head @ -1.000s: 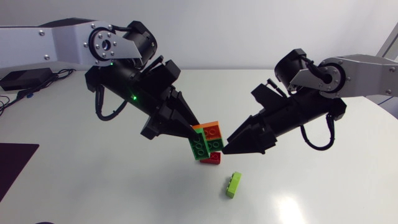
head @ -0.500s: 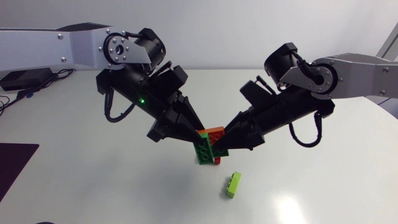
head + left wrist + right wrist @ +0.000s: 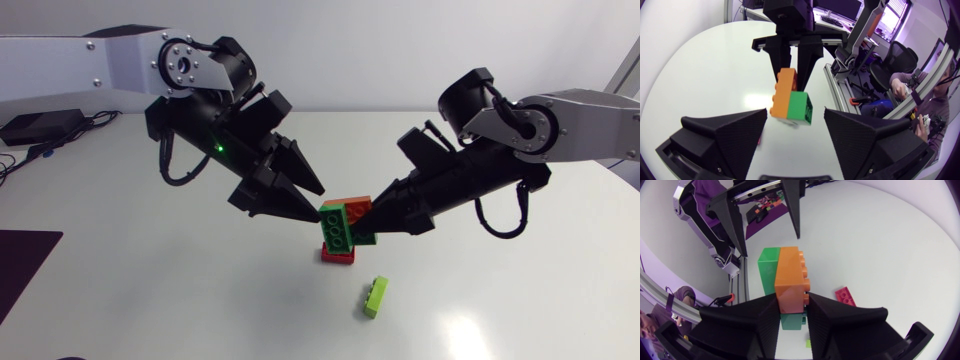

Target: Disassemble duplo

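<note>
White worktop [image 3: 520, 300]: your R pincer [image 3: 368, 228] is clamped on orange brick [image 3: 352, 211] w/ green brick [image 3: 337, 232] attached, held over red brick [image 3: 338, 254]. L pincer [image 3: 320, 206] gapes wide beside the stack, not touching; lime brick [image 3: 376, 297] lies nearby

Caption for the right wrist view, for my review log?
Right gripper shut on the orange brick, green brick attached; left gripper open just ahead.

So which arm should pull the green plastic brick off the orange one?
Left. The left gripper is open, with the green plastic brick just ahead of its fingers; the right gripper is shut on the orange plastic brick.
</note>
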`<state>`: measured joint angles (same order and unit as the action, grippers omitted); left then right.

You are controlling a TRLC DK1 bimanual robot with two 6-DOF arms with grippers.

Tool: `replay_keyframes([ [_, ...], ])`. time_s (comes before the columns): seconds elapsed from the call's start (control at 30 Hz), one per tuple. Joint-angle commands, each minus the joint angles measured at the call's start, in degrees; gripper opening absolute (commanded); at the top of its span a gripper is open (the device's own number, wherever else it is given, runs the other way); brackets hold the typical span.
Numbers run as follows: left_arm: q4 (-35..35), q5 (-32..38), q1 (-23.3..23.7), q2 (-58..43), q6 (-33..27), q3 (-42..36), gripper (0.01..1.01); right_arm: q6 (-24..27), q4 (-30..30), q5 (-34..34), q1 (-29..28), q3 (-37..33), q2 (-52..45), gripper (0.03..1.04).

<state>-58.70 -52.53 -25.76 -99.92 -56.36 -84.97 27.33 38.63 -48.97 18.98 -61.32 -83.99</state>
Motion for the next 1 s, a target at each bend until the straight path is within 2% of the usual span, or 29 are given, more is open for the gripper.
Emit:
replay_keyframes([
  [0.0, 0.78, -0.9, 1.85, 3.68, -0.68, 0.33, 0.967, -1.4, 0.57, -0.6, -2.2, 0.94, 0.23, 0.18],
  [0.07, 8.86, 0.15, 2.38, 7.46, 4.85, 4.2, 0.969, -2.81, 0.57, -0.51, -3.16, 0.68, -0.39, 0.18],
  [0.13, 19.76, 6.04, 1.76, 10.36, 16.02, 7.8, 0.969, -5.27, -0.49, 0.37, -3.95, 0.24, -0.74, 0.18],
  [0.2, 25.74, 9.99, 0.62, 11.24, 23.22, 9.65, 0.967, -8.26, -3.04, 3.44, -4.13, 0.24, -0.65, 0.18],
  [0.4, 27.23, 17.9, -4.3, 9.74, 34.47, 9.56, 0.936, -20.83, -10.86, 11.7, -3.51, -1.7, -1.0, 0.19],
  [0.53, 29.52, 23.27, -6.32, 6.67, 40.8, 7.89, 0.928, -24.87, -12.26, 14.17, -2.9, -3.98, -0.83, 0.19],
  [0.73, 29.61, 27.13, -7.99, 1.13, 46.69, 3.76, 0.926, -28.74, -14.11, 15.75, -2.72, -4.86, 0.75, 0.19],
  [0.97, 31.98, 29.51, -8.34, 0.43, 48.71, 2.44, 0.93, -29.18, -13.93, 16.01, -2.02, -5.04, 0.23, 0.2],
])
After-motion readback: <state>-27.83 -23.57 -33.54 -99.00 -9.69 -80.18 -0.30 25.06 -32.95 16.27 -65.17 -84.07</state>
